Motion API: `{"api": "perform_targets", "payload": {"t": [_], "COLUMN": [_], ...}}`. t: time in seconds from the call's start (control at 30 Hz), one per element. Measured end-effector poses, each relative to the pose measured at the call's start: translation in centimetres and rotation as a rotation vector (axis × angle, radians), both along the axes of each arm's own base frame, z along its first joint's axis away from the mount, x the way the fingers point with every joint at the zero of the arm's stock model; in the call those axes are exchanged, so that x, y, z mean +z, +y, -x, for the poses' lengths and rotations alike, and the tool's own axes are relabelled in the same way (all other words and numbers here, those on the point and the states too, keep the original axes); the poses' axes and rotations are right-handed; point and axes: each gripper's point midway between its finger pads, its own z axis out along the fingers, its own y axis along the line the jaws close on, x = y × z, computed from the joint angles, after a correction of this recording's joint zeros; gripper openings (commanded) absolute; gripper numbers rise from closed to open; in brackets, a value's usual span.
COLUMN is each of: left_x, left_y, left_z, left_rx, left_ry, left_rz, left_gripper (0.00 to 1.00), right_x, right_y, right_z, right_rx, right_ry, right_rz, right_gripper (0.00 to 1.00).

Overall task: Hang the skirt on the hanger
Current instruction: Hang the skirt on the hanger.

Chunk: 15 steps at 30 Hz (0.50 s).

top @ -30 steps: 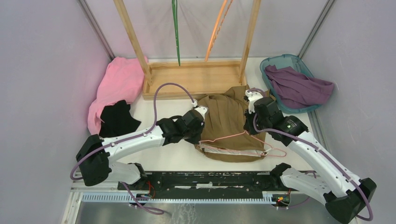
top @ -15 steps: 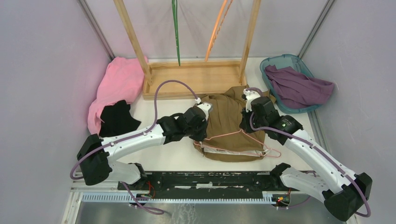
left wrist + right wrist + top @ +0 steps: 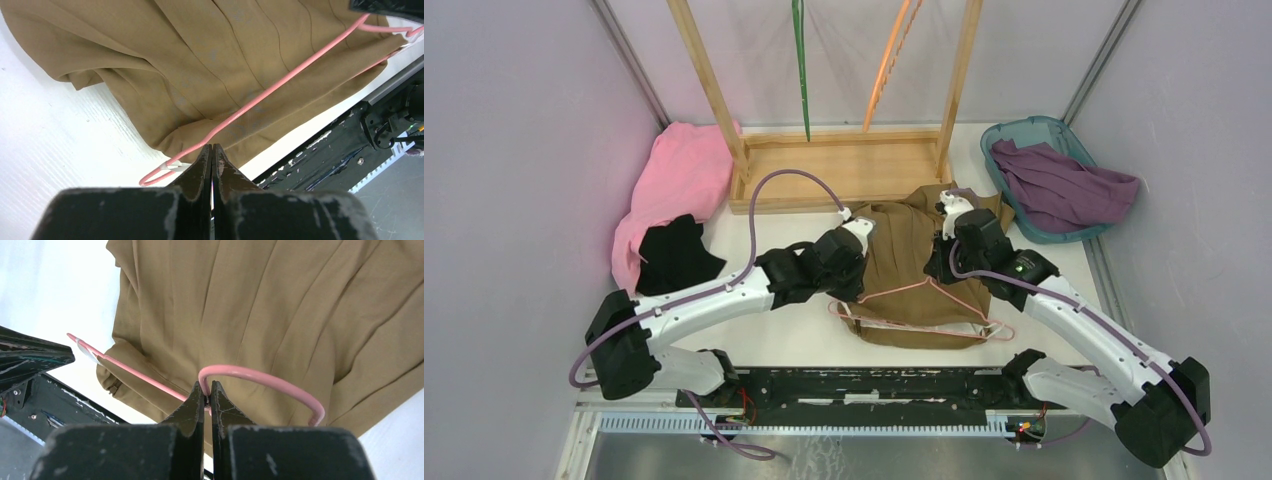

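The brown skirt (image 3: 914,245) lies spread on the white table, also in the left wrist view (image 3: 200,60) and the right wrist view (image 3: 280,305). A pink wire hanger (image 3: 921,290) lies across its near part. Its left end, with a white loop of the skirt around it, sticks out past the skirt's left edge (image 3: 165,167). My right gripper (image 3: 939,275) is shut on the hanger's neck, just below the hook (image 3: 260,375). My left gripper (image 3: 854,293) is shut. Its tips (image 3: 211,147) hover near the hanger wire by the skirt's edge, and nothing shows between them.
A wooden rack (image 3: 839,170) stands behind the skirt with a green hanger (image 3: 801,70) and an orange hanger (image 3: 889,65) on it. Pink cloth (image 3: 679,175) and black cloth (image 3: 674,255) lie at the left. A teal basket (image 3: 1024,132) with purple cloth (image 3: 1059,185) stands at the right.
My right gripper has moved left with the hanger. The hanger slid left over the skirt, so its left end now overhangs the skirt's edge. The left gripper shifted slightly.
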Motion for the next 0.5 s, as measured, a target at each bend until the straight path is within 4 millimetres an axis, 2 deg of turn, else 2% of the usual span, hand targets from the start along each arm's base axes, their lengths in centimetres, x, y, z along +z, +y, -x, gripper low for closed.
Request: {"api": "perform_targets", "payload": {"t": [0.23,0.5], "left_x": [1.5,0.5], "left_y": [1.0,4.8], "left_z": [-0.5,-0.4], "left_rx": [0.037,0.151], "left_ry": [-0.039,-0.037], "left_rz": [-0.012,-0.134], "left_gripper": [0.05,0.06], "right_x": [-0.4,-0.2], "right_y": [0.5,0.5], "right_z": [0.1,0.1], "right_rx": [0.012,0.012], "right_ry": [0.007,0.000], "right_rz": [-0.021,-0.027], "right_gripper": [0.01,0.01]}}
